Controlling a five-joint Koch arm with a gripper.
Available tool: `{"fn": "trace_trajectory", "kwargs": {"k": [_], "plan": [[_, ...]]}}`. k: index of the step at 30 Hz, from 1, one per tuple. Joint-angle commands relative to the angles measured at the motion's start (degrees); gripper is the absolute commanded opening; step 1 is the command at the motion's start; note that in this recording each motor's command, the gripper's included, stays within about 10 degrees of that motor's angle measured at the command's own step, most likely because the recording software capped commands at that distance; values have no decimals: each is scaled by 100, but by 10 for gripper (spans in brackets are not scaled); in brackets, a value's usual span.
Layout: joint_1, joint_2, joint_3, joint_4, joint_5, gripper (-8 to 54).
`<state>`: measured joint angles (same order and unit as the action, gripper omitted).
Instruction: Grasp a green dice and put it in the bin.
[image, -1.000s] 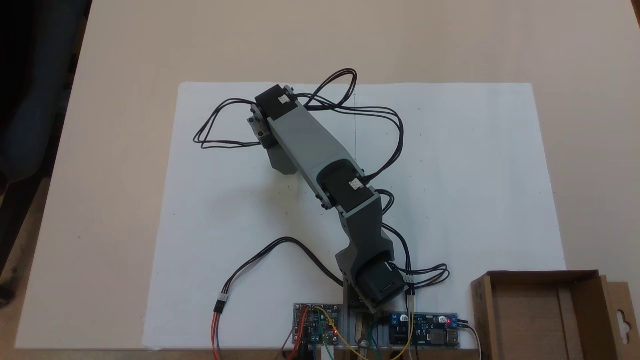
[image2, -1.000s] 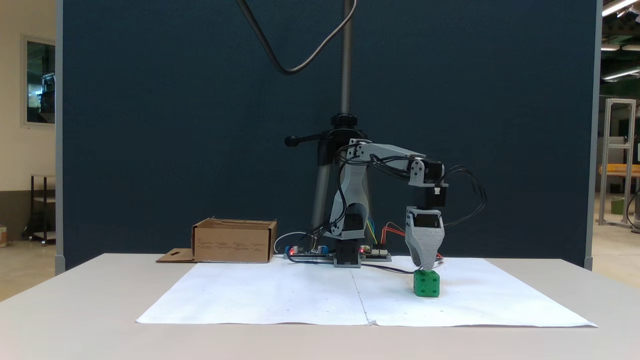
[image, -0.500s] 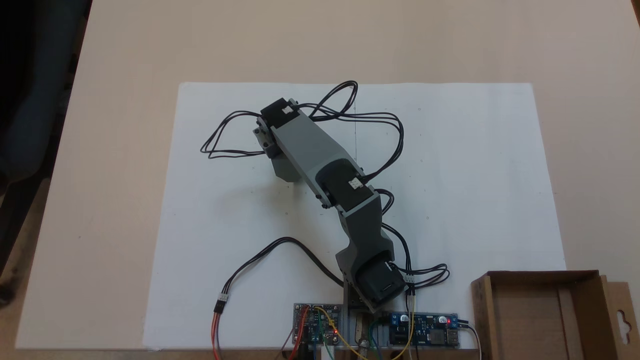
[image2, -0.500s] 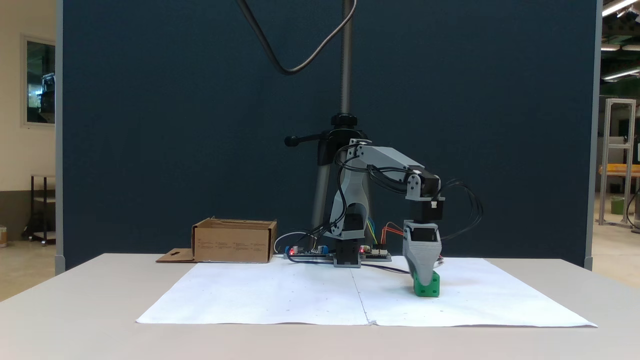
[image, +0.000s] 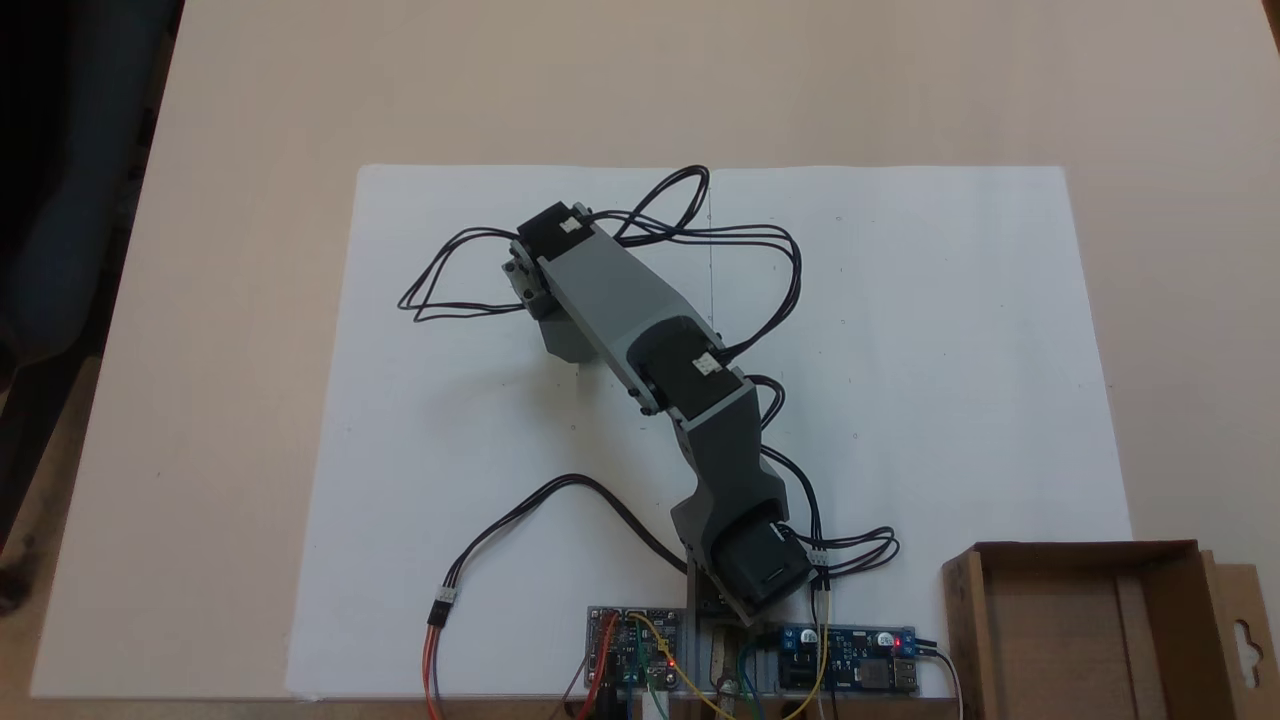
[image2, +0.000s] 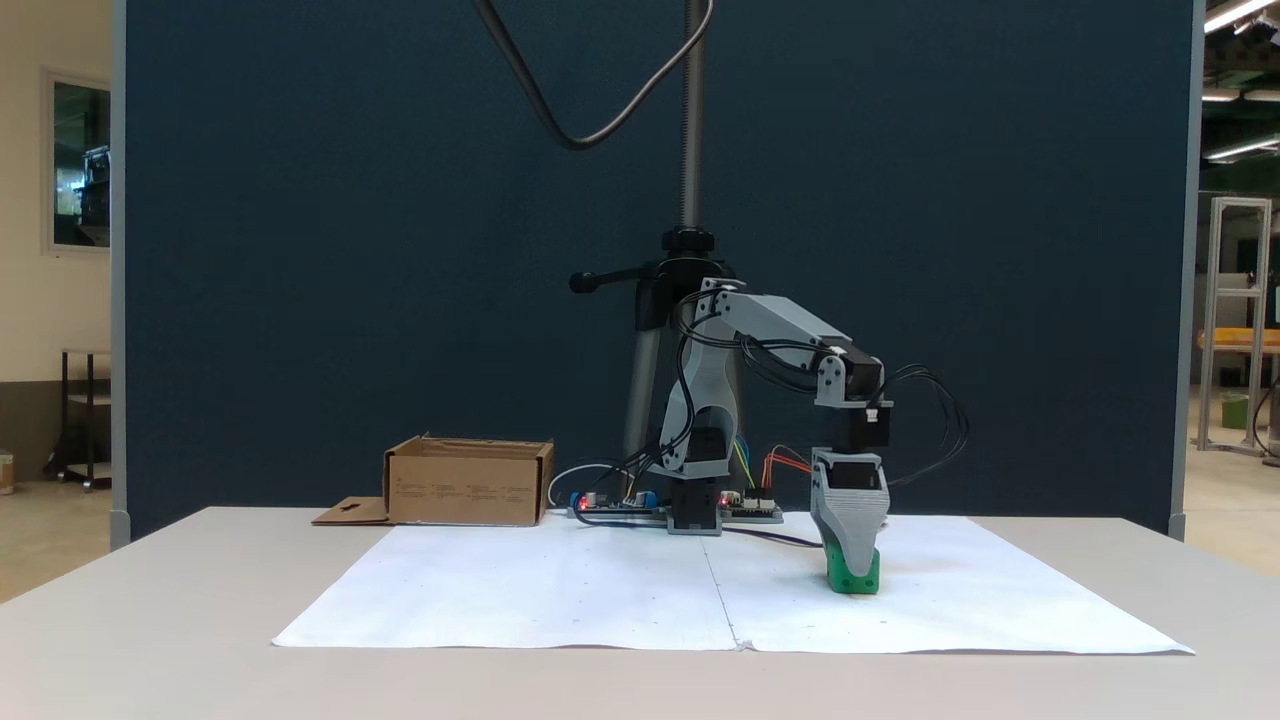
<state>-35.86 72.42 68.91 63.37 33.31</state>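
Observation:
In a fixed view from the front, the green dice (image2: 836, 579) sits on the white paper, right of the arm's base. My gripper (image2: 853, 574) points straight down and reaches the paper. Its grey front jaw covers most of the dice, leaving green at the bottom and both sides. The jaws stand one behind the other, so the gap between them is hidden. In the fixed view from above, the arm's forearm (image: 610, 300) hides the gripper's tips and the dice. The bin, a brown cardboard box (image: 962, 630) (image2: 468, 485), stands beside the arm's base, with nothing visible inside it.
White paper (image: 950, 350) covers the middle of the beige table. Two circuit boards (image: 640, 650) (image: 850, 665) with wires lie at the arm's base. Black cables (image: 450, 290) loop around the wrist. A camera stand pole (image2: 690, 200) rises behind the arm.
The gripper has come down from just above the dice to the paper, its front jaw now covering most of the dice. The forearm has tilted lower. The dice has stayed in place.

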Motion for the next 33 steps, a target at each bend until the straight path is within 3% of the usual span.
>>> {"fn": "trace_trajectory", "kwargs": {"k": [1, 24, 31, 33], "plan": [[-44, 105, -35, -53, 272, 446], [132, -158, -35, -404, 272, 422], [132, -167, -35, -396, 272, 365], [132, -185, -26, -396, 272, 319]]}}
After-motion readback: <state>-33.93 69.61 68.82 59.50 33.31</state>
